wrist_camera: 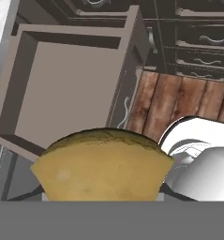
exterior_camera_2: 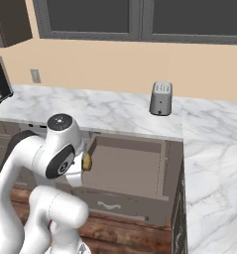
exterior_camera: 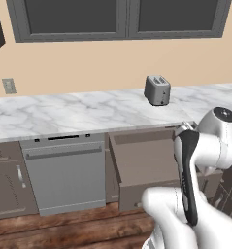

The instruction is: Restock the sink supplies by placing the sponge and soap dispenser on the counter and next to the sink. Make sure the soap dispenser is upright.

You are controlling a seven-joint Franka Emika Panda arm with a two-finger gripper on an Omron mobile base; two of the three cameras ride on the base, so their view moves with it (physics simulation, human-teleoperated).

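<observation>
While the pincer is clamped on the sponge, it hangs low over the open drawer, in front of the cabinets. The worktop lies above and beyond it, the toaster standing there. The sponge's long side runs across the fingers. Judging by this, the carry goes up and back.

The white marble counter with grey veins ran along the beige wall over dark brown cabinets and turned a corner at the right (the near stretch showed in the right base view). A grey boxy toaster stood upright on it, toward the far edge.
</observation>
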